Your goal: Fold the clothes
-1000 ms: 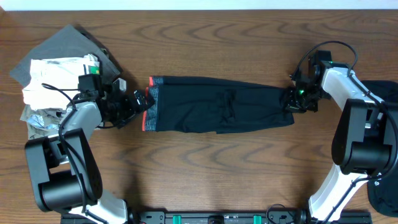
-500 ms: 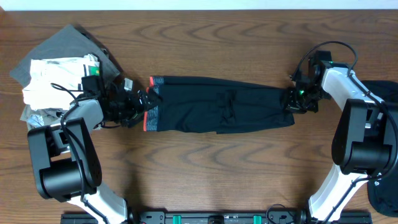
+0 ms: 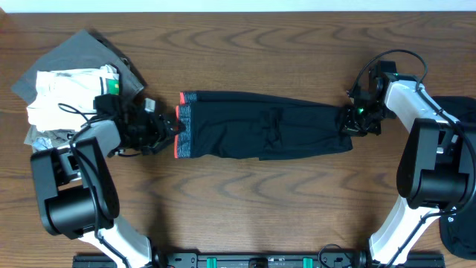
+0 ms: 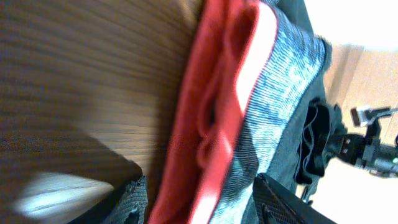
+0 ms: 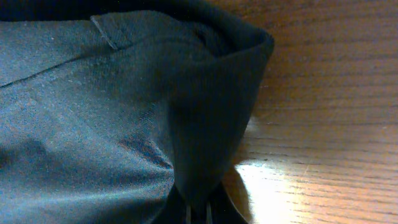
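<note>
A pair of black pants (image 3: 260,125) with a red and grey waistband (image 3: 181,126) lies stretched across the middle of the table. My left gripper (image 3: 172,128) is open at the waistband end, its two fingers on either side of the red band (image 4: 214,124). My right gripper (image 3: 347,120) is shut on the black leg hem (image 5: 211,124) at the right end, which bunches between the fingers.
A pile of clothes, a grey garment (image 3: 71,56) with a white one (image 3: 59,93) on top, lies at the far left. A black object (image 3: 457,223) sits at the right table edge. Bare wood (image 3: 253,201) runs in front of the pants.
My left gripper has moved right, up to the waistband, and now straddles it. The right gripper and pants have not moved.
</note>
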Tool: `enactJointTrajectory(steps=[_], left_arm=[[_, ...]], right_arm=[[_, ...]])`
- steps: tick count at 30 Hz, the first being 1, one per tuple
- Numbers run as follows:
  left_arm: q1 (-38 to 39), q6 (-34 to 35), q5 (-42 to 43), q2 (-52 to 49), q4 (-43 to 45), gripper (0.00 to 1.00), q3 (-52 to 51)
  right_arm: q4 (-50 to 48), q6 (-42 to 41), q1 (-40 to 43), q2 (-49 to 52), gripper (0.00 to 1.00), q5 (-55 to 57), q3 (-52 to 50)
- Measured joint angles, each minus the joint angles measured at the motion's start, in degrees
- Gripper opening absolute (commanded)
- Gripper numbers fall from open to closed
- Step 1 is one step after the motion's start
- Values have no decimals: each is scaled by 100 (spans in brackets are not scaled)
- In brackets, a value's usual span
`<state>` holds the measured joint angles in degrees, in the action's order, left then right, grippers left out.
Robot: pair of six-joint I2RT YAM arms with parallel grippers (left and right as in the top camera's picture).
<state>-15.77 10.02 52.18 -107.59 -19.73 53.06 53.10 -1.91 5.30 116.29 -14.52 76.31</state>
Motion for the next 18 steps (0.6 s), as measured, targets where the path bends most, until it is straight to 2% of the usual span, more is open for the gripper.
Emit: enactJointTrajectory(steps=[2, 3, 5, 8, 14, 18], left_arm=[[-188, 26, 63, 0, -4, 58, 0], [-262, 26, 129, 0, -9, 61, 0], [-417, 44, 348, 0, -81, 75, 0], [-540, 262, 614, 0, -424, 89, 0], [-476, 929, 811, 0, -1488, 93, -33], [-435, 1290, 883, 0, -1576, 94, -208]], right_arm=[[2, 0, 0, 0, 1, 2, 0], [2, 0, 0, 0, 2, 2, 0], [2, 0, 0, 0, 2, 2, 0], [4, 0, 0, 0, 2, 7, 2], [4, 0, 0, 0, 2, 11, 2], [7, 0, 0, 0, 2, 11, 2]])
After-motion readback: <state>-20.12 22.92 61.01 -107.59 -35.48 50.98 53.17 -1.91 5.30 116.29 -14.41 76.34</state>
